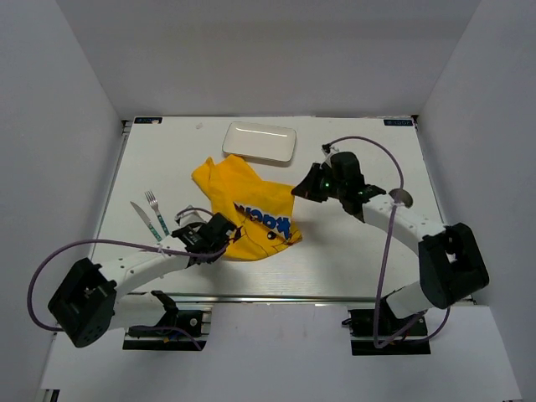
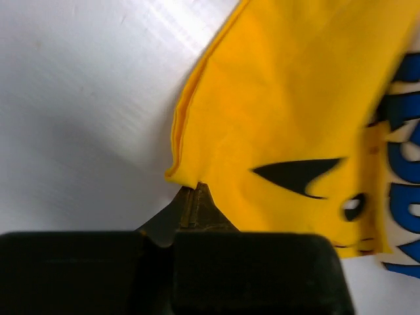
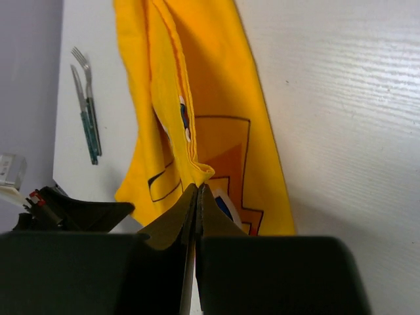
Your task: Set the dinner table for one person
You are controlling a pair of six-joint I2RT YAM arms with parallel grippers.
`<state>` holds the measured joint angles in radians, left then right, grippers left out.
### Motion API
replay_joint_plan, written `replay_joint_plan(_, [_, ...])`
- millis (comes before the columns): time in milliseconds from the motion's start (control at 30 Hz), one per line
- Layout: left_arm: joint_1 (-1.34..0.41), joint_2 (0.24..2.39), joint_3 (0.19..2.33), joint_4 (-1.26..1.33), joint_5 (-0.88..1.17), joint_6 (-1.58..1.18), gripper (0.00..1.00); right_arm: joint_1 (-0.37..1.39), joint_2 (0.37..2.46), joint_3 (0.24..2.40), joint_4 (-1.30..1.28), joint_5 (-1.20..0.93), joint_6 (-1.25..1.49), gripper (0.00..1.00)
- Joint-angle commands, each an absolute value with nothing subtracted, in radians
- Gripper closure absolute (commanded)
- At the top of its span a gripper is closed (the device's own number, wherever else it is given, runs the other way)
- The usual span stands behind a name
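A crumpled yellow placemat with blue lettering lies in the middle of the white dinner table. My left gripper is at its near left corner. In the left wrist view the jaws are pressed together at the cloth's corner, left gripper shut on the placemat. My right gripper is at the cloth's right edge. The right wrist view shows the right gripper shut on a raised fold of the placemat.
A small white rectangular plate sits at the back, just beyond the cloth. A fork and a knife lie side by side at the left, also seen as fork. A small grey object lies beside the right arm.
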<state>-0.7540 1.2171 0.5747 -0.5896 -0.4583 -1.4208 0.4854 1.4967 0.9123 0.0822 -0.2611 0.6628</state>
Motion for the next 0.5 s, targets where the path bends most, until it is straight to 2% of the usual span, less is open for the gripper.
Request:
replay_joint_plan(0, [-0.749, 1.105, 0.742, -0.743, -0.629, -1.307, 1.0, 0.477, 1.375, 0.965, 0.063, -0.244, 0.655, 1.0])
replay_joint_plan(133, [-0.749, 1.078, 1.033, -0.813, -0.782, -1.169, 1.0, 0.463, 1.246, 1.078, -0.073, -0.158, 0.635, 1.0])
replay_joint_plan(167, [-0.749, 1.083, 1.16, -0.833, -0.826, -1.148, 1.0, 0.46, 1.197, 1.115, -0.109, -0.112, 0.621, 1.0])
replay_joint_plan(267, [-0.739, 1.149, 1.425, -0.871, -0.882, -1.068, 1.0, 0.454, 1.126, 1.294, -0.262, -0.007, 0.583, 1.0])
replay_joint_plan(367, [-0.73, 1.213, 1.634, -0.855, -0.914, -0.988, 1.0, 0.446, 1.123, 1.509, -0.417, 0.104, 0.549, 1.0])
replay_joint_plan(467, [-0.704, 1.287, 1.741, -0.821, -0.904, -0.919, 1.0, 0.428, 1.187, 1.692, -0.552, 0.176, 0.522, 1.0])
